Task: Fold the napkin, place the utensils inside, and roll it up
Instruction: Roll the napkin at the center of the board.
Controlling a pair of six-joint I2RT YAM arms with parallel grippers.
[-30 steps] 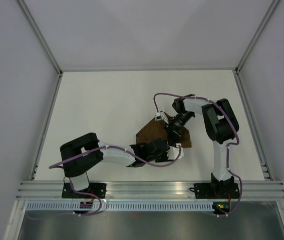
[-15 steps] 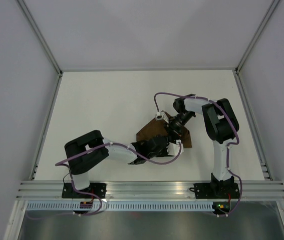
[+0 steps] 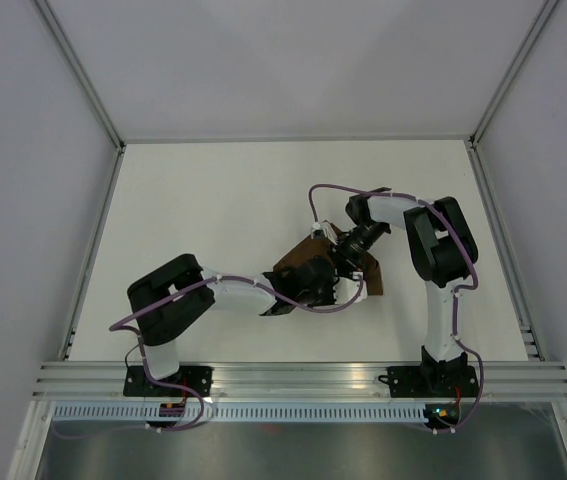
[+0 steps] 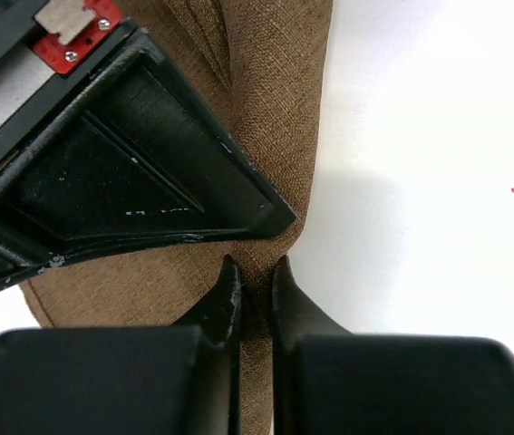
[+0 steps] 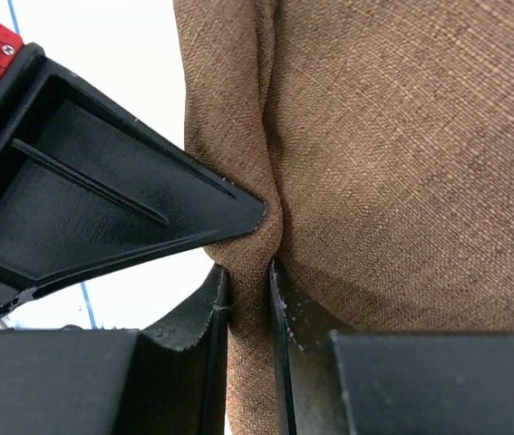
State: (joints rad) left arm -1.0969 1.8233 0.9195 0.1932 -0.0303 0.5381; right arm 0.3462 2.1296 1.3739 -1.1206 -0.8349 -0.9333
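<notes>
Since a second ago the left jaws have closed on their napkin [image 4: 284, 109] edge beside the right jaws. Both pairs are clamped on cloth bunched between them; I judge the fold underway.

brown napkin [image 3: 288, 265], bunched mid-table, seemingly pinched

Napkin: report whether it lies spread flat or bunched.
Bunched: left gripper and right gripper each pinch a raised crease of the napkin.
</notes>
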